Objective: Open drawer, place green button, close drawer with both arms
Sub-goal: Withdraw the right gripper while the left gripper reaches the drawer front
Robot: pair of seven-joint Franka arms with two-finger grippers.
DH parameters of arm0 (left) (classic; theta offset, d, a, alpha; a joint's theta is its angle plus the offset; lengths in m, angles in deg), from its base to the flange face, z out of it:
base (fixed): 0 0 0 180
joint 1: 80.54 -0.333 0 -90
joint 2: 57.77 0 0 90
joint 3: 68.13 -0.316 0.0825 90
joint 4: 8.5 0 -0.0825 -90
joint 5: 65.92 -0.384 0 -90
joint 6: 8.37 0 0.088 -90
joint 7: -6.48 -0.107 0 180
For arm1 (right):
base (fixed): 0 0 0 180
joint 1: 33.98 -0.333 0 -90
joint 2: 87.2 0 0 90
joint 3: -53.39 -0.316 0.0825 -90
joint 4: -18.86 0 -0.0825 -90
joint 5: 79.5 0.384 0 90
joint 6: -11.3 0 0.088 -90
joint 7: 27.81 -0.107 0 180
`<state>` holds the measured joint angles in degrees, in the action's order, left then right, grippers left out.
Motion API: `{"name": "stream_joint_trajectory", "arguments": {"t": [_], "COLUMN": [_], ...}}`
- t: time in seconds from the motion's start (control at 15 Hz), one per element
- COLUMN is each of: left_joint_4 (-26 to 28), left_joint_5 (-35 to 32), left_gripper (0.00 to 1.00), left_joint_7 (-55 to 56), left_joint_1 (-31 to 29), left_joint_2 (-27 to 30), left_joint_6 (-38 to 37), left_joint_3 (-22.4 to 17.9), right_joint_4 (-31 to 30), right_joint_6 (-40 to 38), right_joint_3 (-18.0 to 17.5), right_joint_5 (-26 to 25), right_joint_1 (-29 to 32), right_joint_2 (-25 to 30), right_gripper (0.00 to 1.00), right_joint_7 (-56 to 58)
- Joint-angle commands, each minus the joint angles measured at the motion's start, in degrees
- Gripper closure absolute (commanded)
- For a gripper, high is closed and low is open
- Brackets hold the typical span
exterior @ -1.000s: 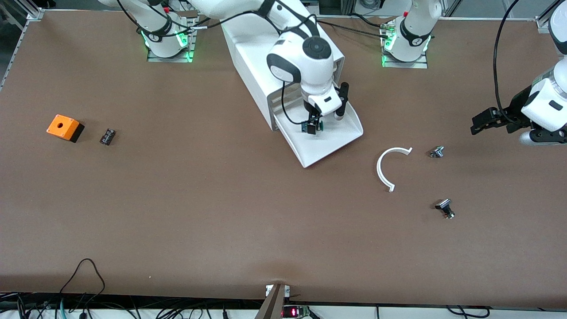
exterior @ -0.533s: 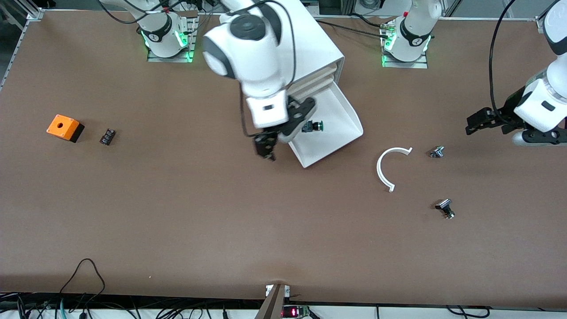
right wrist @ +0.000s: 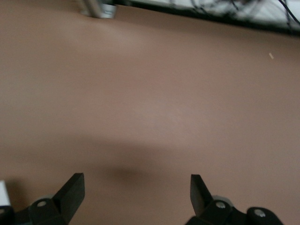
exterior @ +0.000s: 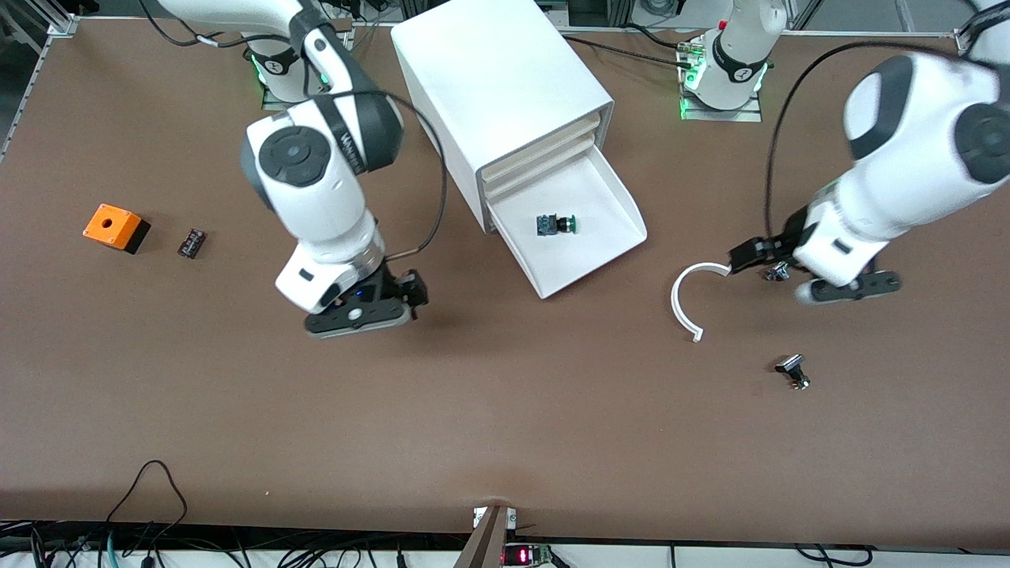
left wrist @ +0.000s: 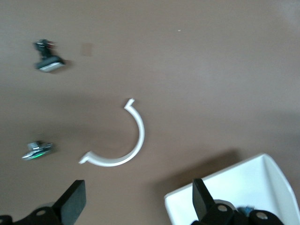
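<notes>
The lowest drawer of the white cabinet is pulled open. The green-capped button lies on its side in it, free of both grippers. My right gripper is open and empty, high over bare table beside the drawer, toward the right arm's end; its wrist view shows only brown table. My left gripper is open and empty over the table at one end of a white arc piece. Its wrist view shows the arc and the drawer's corner.
An orange box and a small black block lie toward the right arm's end. Two silvery-black parts lie near the arc, also in the left wrist view. Cables hang along the table's front edge.
My right gripper let go of the button in the drawer, lifted out and swung away toward the right arm's end. My left arm swung in from the table's end to the arc piece.
</notes>
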<state>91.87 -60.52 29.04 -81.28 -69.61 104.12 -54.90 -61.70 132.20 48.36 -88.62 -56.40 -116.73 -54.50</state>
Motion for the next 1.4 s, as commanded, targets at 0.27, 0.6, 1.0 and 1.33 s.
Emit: {"name": "stream_joint_trajectory", "arguments": {"t": [0.27,0.6,1.0,1.33], "left_joint_4": [10.19,15.02,17.49,21.7], "left_joint_5": [0.67,0.76,3.38,4.27], "left_gripper": [0.0,0.0,0.0,0.0], "left_joint_7": [14.51,23.65,25.95,29.9], "left_joint_1": [8.38,14.09,19.64,20.08], "left_joint_2": [-9.68,-13.38,-15.4,-12.16], "left_joint_6": [26.69,35.94,37.54,37.1], "left_joint_3": [0.3,0.3,0.3,1.52], "right_joint_4": [-6.97,-13.22,-10.68,-10.67], "right_joint_6": [-6.2,-8.56,-18.94,-27.11], "right_joint_3": [-0.69,-0.69,4.3,8.81], "right_joint_5": [0.69,0.69,1.48,6.58], "right_joint_1": [14.85,22.85,25.76,25.85], "right_joint_2": [4.04,13.78,21.88,26.45], "right_gripper": [0.0,0.0,0.0,0.0], "right_joint_7": [-6.01,-1.99,19.67,25.01]}}
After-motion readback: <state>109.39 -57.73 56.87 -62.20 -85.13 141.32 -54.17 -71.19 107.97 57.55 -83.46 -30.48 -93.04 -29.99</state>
